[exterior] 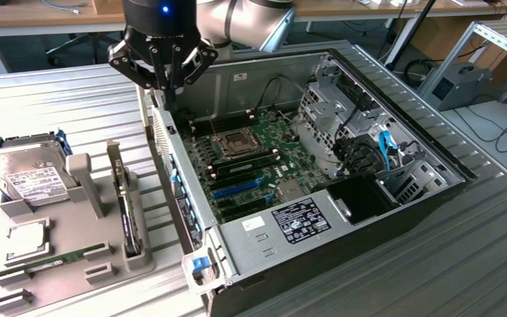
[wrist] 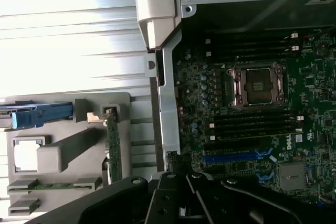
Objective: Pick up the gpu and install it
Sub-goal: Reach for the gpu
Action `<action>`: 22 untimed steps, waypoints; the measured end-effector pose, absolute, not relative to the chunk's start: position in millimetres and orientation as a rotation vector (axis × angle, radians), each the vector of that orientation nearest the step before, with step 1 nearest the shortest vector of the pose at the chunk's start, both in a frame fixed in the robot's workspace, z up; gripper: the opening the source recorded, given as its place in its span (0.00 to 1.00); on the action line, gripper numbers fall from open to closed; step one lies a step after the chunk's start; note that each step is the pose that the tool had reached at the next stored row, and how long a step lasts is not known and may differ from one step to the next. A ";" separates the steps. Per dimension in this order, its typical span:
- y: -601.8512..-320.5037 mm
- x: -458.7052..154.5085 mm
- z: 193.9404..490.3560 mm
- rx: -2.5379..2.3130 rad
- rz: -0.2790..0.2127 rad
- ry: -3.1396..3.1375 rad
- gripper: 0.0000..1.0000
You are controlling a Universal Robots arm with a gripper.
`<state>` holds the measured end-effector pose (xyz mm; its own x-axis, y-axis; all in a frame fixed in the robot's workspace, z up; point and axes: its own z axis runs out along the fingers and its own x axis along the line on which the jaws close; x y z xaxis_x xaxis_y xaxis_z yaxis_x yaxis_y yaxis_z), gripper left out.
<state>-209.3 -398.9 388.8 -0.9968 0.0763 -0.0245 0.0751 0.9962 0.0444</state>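
Nothing is installed yet. The gpu (exterior: 130,221) stands in its gray holder (exterior: 73,281), well apart from the gripper (exterior: 167,98) — jaws seemingly closed, empty — above the computer case (exterior: 236,79) edge.

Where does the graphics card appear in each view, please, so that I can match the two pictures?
Exterior view: the graphics card stands on edge in the grey tray, at that view's left, outside the computer case.
Wrist view: the graphics card stands in the grey tray, beside the computer case.
Shared landmark: the processor socket.
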 end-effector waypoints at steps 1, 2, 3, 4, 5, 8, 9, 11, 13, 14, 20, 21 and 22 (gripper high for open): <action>-398.9 -209.7 388.7 0.118 0.068 3.112 0.11; -398.9 -210.1 388.7 0.118 0.068 3.113 0.11; -398.9 -210.4 388.7 0.118 0.068 3.112 0.11; -398.9 -210.7 388.7 0.118 0.068 3.112 0.11; -398.9 -211.0 388.7 0.118 0.068 3.113 0.11; -398.9 -211.9 388.6 0.118 0.068 3.112 0.11; -398.9 -212.2 388.6 0.118 0.068 3.113 0.11; -398.9 -212.8 388.5 0.118 0.068 3.112 0.11; -398.9 -213.4 388.5 0.118 0.068 3.112 0.11; -398.9 -213.7 388.4 0.118 0.068 3.112 0.11; -398.9 -215.7 388.3 0.118 0.068 3.112 0.11; -398.9 -216.2 388.3 0.118 0.068 3.112 0.11; -398.9 -216.6 388.2 0.118 0.068 3.113 0.11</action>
